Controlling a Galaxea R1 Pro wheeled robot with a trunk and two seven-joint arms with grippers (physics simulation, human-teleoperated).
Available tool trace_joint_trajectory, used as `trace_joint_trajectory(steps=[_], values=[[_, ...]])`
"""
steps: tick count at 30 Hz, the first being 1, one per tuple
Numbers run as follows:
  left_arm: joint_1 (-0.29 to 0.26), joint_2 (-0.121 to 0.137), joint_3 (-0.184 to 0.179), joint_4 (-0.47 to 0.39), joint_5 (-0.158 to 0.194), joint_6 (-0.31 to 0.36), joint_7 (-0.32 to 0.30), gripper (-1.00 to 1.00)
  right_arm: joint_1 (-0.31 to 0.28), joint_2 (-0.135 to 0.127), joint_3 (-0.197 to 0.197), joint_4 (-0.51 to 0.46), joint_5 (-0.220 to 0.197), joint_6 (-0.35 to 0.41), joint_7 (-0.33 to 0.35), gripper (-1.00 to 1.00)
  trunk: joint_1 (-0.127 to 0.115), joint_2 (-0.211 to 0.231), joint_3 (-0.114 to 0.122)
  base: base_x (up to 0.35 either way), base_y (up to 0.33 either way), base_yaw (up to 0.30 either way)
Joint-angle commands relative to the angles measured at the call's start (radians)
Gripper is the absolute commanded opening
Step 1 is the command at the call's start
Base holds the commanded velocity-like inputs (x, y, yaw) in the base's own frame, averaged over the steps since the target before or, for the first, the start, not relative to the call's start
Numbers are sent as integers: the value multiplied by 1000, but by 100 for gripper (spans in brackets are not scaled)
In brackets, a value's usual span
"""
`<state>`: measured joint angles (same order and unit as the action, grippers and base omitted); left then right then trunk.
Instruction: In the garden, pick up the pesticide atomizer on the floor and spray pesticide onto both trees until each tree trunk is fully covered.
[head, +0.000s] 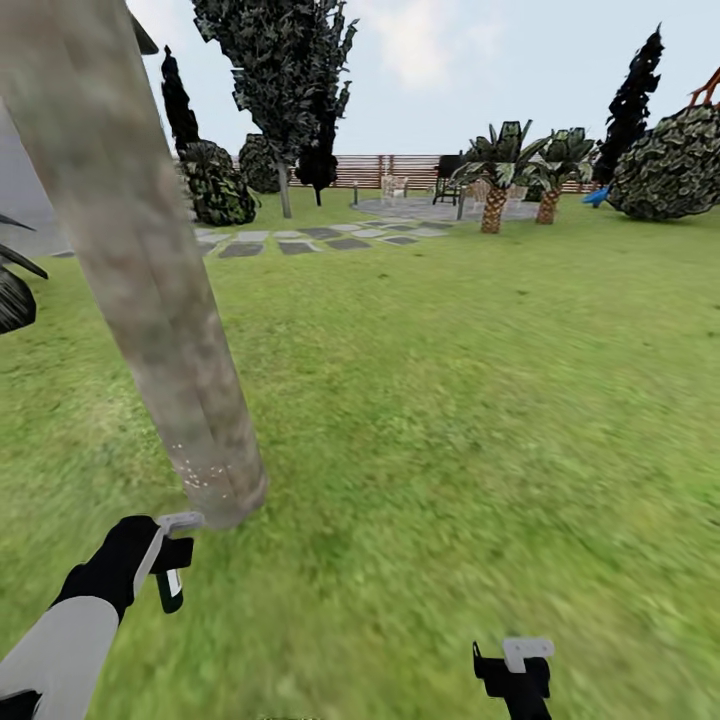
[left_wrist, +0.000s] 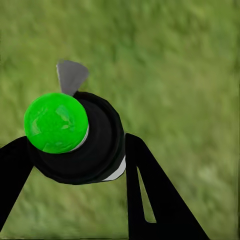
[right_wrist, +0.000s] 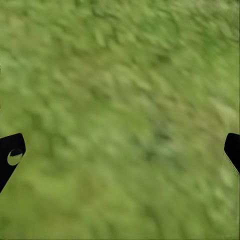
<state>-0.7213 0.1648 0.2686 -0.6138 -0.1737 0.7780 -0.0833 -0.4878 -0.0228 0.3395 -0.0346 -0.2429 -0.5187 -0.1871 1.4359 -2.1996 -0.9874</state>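
A thick mottled grey-brown tree trunk (head: 140, 260) leans across the left of the head view. Fine whitish pesticide specks (head: 200, 472) dot its base. Just in front of that base, low over the grass, my left gripper (head: 172, 560) is shut on the pesticide atomizer (head: 170, 588). In the left wrist view the atomizer (left_wrist: 92, 150) is a round black bottle with a bright green spot and a grey nozzle, clamped between the black fingers (left_wrist: 155, 195). My right gripper (head: 515, 672) hangs low at the bottom right, open over bare grass (right_wrist: 120, 155).
Lawn stretches ahead and to the right. Grey stone slabs (head: 300, 240) lie far back, with a dark leafy tree (head: 285, 90), two short palms (head: 493, 205), round bushes (head: 670, 160) and a slatted wooden fence (head: 380, 170) beyond.
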Motion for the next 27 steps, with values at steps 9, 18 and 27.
trace_joint_trajectory(steps=[9, 18, 27], values=[[0, -1, 4, 0, -12, 4, -9, -100, 0, 3, 10, -1, -7, -1, -3, 100, 0, 0, -1, 54, -274, 278], [0, -2, 4, 1, -11, 4, -9, -100, 0, 4, 9, -1, -6, -1, -5, 100, 0, 0, -1, 154, -263, 82], [0, -2, 4, 0, -12, 4, -8, -100, 0, 5, 9, -1, -7, -1, -5, 100, 0, 0, -1, 156, -260, 74]])
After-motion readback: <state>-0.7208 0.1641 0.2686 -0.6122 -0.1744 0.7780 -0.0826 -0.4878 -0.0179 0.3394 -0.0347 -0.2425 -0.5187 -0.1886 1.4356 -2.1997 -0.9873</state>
